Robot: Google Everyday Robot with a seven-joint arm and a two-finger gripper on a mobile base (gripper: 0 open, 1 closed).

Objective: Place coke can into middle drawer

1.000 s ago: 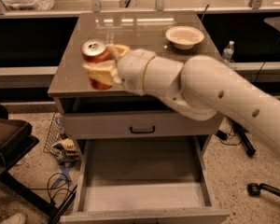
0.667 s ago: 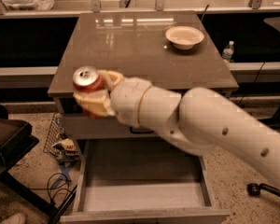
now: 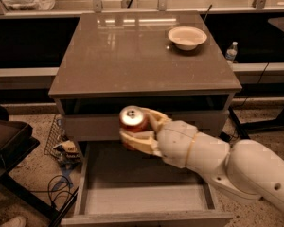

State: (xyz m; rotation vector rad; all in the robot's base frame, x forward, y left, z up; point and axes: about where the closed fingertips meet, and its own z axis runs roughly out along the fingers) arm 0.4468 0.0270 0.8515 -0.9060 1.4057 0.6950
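The coke can [image 3: 132, 120], red-orange with a silver top, is held upright in my gripper [image 3: 141, 129], whose cream fingers are shut around its sides. Can and gripper hang in front of the cabinet, above the back part of the open middle drawer [image 3: 132, 193]. The drawer is a wide, shallow grey box pulled out toward the camera, with a flat pale floor. My white arm [image 3: 227, 164] reaches in from the lower right across the drawer's right side.
A white bowl [image 3: 187, 37] sits at the back right of the cabinet top [image 3: 132, 51]. A water bottle [image 3: 231, 52] stands on the ledge to the right. A dark chair [image 3: 7, 141] and cables lie on the floor at left.
My gripper has carried the coke can from the front left of the cabinet top, forward and down, then rightward, to above the open drawer.
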